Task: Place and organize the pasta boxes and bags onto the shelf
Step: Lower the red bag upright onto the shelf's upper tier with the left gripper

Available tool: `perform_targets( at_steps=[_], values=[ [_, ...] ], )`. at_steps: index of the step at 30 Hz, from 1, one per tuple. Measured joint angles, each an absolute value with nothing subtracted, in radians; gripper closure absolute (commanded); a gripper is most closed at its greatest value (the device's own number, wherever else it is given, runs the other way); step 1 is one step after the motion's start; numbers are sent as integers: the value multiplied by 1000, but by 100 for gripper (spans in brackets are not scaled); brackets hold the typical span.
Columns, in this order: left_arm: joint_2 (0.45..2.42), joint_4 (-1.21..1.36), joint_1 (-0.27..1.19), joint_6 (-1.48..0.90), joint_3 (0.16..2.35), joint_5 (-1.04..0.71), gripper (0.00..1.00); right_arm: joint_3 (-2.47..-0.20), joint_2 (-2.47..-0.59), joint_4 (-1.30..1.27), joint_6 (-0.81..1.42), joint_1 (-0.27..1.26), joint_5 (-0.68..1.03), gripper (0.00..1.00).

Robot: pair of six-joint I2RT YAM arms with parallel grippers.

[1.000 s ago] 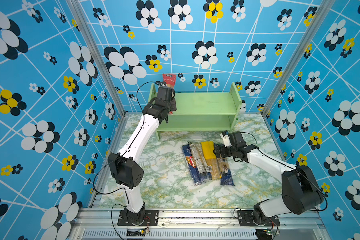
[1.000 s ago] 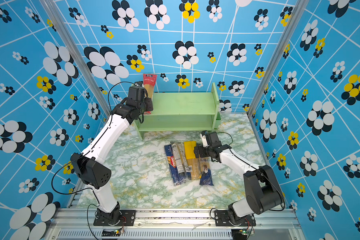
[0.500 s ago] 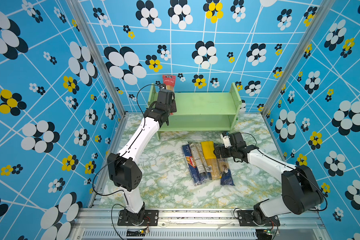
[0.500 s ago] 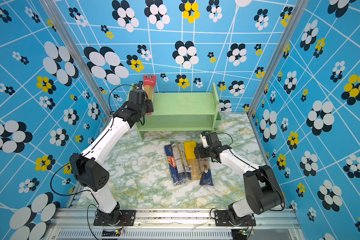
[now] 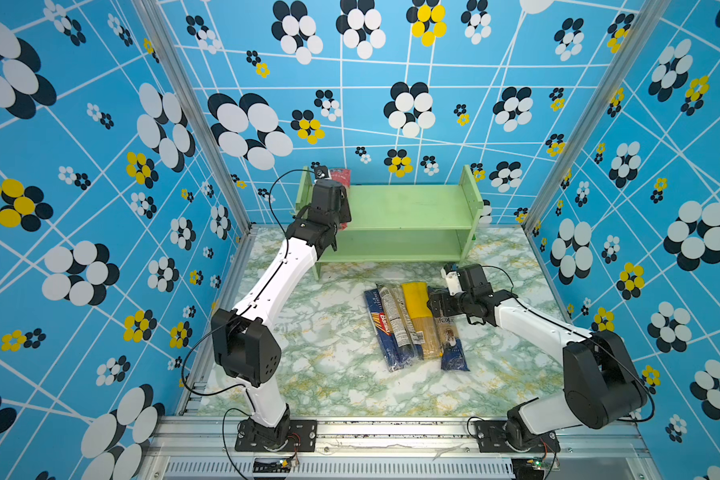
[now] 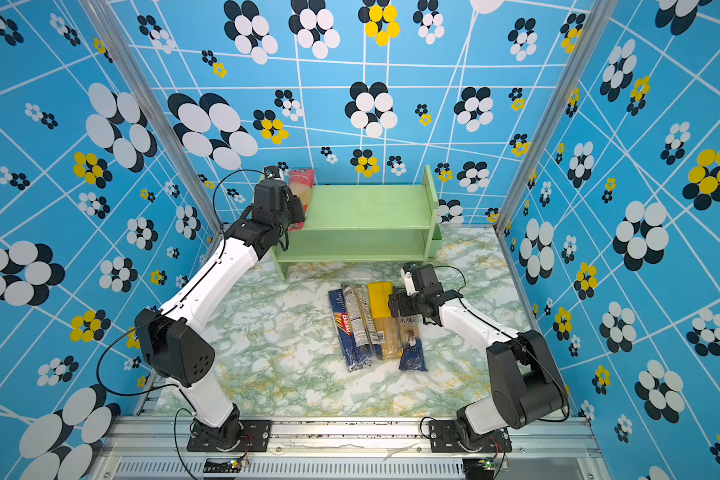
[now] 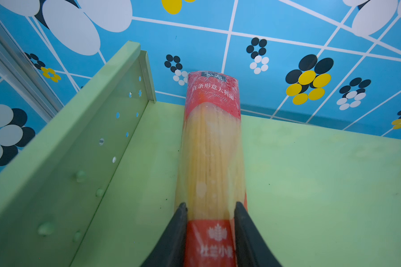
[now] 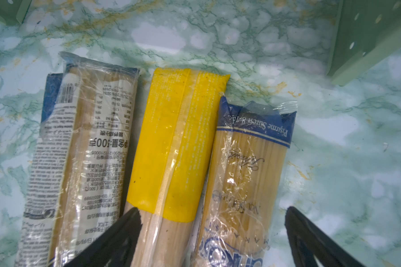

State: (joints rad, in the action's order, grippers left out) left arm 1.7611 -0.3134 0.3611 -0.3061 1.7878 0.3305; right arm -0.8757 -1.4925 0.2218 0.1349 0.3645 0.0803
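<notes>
The red bag (image 7: pixel 212 150) lies front to back on the top tier of the pale green shelf (image 7: pixel 310 185), close to its left side panel. My left gripper (image 7: pixel 210 208) is opening around the bag's near end, one finger against each side. Both top views show the red bag (image 5: pixel 341 174) (image 6: pixel 300 183) at the left end of the shelf (image 5: pixel 408 208). Four packs lie side by side on the table: dark blue Barilla (image 5: pixel 381 328), white-labelled blue pack (image 8: pixel 86 150), yellow-topped bag (image 8: pixel 178 143), clear bag with blue end (image 8: pixel 248 161). My right gripper (image 8: pixel 212 231) hangs open over the last two.
The table has a green marbled top (image 5: pixel 329 365), with patterned blue walls close on three sides. A small green cup (image 6: pixel 435 245) hangs on the shelf's right panel. The shelf's lower tier (image 5: pixel 391 247) holds nothing. The right arm's elbow (image 5: pixel 599 382) sits at the front right.
The left gripper has started to open around the red bag over the shelf's top tier. The right arm and the packs on the table have not moved.
</notes>
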Motion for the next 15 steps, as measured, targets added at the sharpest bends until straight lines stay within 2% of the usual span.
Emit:
perform_targets(
  at_steps=[5,7,8,15],
  values=[
    [1759,-299,361,-306,1787,330,59,-876,-1492,222,135,364,80,1],
    [1754,-298,361,-305,1787,329,46,-876,-1492,222,135,364,80,1],
    [1750,-297,361,-304,1785,325,43,-876,-1491,222,135,364,80,1],
    [1666,-241,361,-294,1727,277,29,-876,-1483,222,135,364,80,1]
  ],
)
